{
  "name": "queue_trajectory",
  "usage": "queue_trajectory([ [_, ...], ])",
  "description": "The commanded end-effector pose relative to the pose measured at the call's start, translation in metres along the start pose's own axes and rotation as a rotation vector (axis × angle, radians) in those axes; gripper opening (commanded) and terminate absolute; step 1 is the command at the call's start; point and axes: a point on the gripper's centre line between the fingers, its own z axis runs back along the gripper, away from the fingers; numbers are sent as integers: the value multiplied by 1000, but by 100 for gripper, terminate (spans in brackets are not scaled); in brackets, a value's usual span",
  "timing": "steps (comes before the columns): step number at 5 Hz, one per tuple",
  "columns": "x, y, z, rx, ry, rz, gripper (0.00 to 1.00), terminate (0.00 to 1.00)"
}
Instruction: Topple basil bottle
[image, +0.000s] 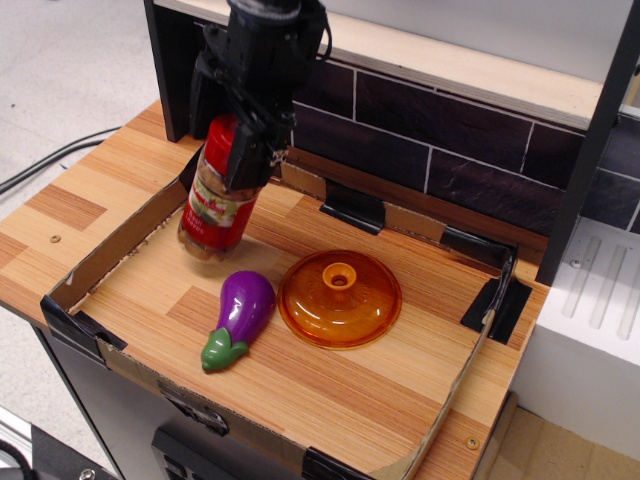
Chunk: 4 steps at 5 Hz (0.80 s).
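The basil bottle (213, 205) is a clear jar with a red cap, a red label and brownish contents. It hangs tilted, cap up and to the right, base down and to the left, just above the tray floor at the left. My black gripper (243, 150) is shut on its upper part near the cap. The purple eggplant toy (241, 314) lies just below and to the right of the bottle's base.
An orange lid (340, 297) with a knob lies right of the eggplant. The low cardboard wall (120, 243) of the tray runs close to the left of the bottle. A dark tiled back wall (430, 130) stands behind.
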Motion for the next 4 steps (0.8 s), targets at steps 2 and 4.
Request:
queue_trajectory([
  [2, 5, 18, -8, 82, 60, 45, 0, 0],
  [4, 25, 17, -36, 141, -56, -61, 0, 0],
])
